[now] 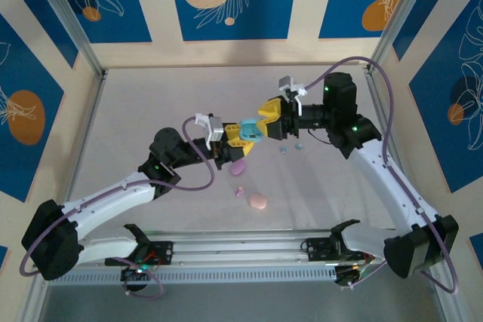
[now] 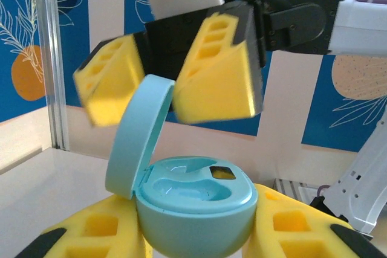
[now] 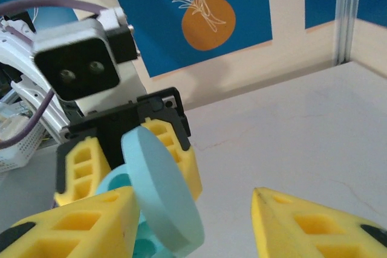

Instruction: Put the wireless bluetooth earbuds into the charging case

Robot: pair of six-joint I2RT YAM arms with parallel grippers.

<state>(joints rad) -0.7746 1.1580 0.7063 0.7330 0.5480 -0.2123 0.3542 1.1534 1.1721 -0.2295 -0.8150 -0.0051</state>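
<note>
Snugly, left claw (image 2: 193, 238) around case (image 2: 195, 212)

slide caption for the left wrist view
Open blue charging case held by the left gripper, the right gripper open around its lid

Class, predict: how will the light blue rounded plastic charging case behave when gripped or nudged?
The light blue rounded plastic charging case in the left gripper looks smooth, so probably slippery. Its open hinged lid would likely swing if nudged. Being curved below, it might rock.
</note>
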